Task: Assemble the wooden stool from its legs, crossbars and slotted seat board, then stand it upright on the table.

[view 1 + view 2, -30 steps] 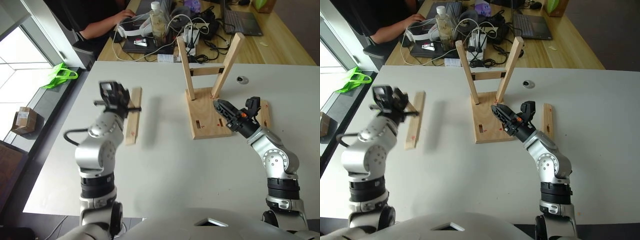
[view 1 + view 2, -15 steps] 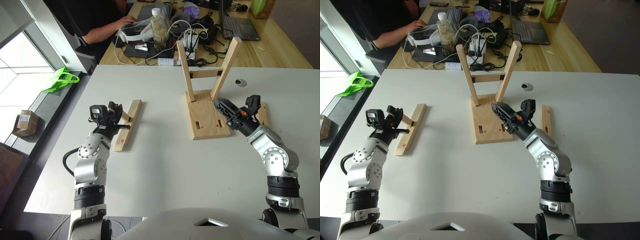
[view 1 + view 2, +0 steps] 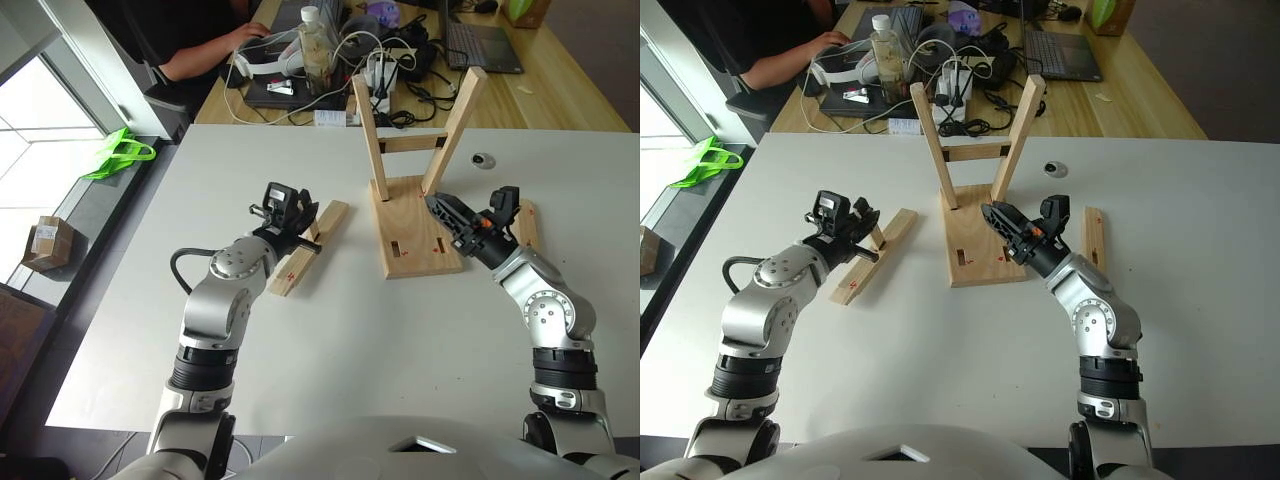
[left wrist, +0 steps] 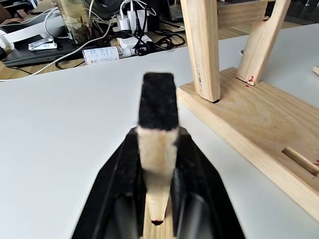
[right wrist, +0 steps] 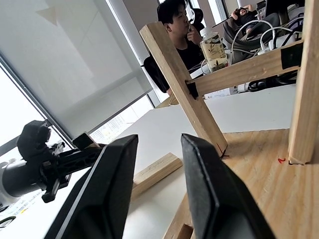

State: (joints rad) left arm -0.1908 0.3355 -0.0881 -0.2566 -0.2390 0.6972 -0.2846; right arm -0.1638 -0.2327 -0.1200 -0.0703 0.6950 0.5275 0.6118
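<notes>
Wooden crossbar between left fingers

left arm, right arm: silver-grey rounded housings, black collars. black cable loop on left. black jaws, orange tab right.

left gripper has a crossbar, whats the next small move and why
Probably let go of the crossbar and leave it standing in the loose leg under it. The left gripper is shut on the crossbar, left of the board; two near slots look unfilled, while two legs already stand at the far end.
</notes>
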